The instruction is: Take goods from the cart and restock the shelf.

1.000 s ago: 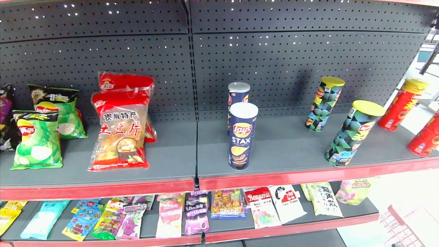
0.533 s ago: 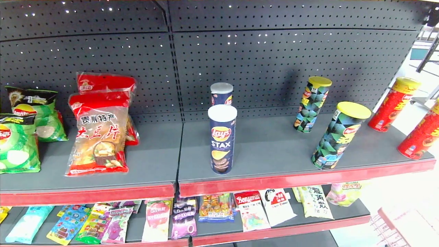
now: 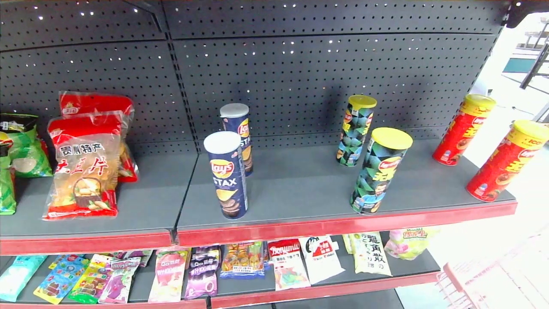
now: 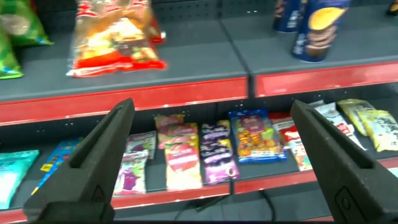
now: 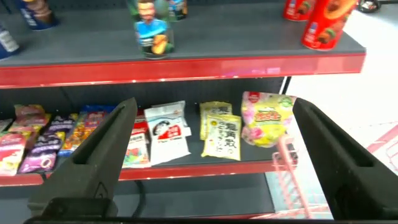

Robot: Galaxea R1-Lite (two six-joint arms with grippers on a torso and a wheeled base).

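Cart (image 3: 455, 283) of pink wire stood low at the robot's right, just past the end of the shelf (image 3: 343, 223). Right tool (image 5: 211, 165) hung nearer to it, jaws spread wide and empty, facing the sachets (image 5: 163, 134) on the lower tier. Left tool (image 4: 211, 165), equally wide and empty, faced that tier farther left. Cans (image 3: 226, 176) stood upright and bags (image 3: 83, 167) leaned on the upper tier, gaps between them; the first reach looked a job for the right arm.

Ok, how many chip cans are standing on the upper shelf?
6. Two blue cans left of middle, two green patterned cans beside them, two red cans at the right end. None looks hidden.
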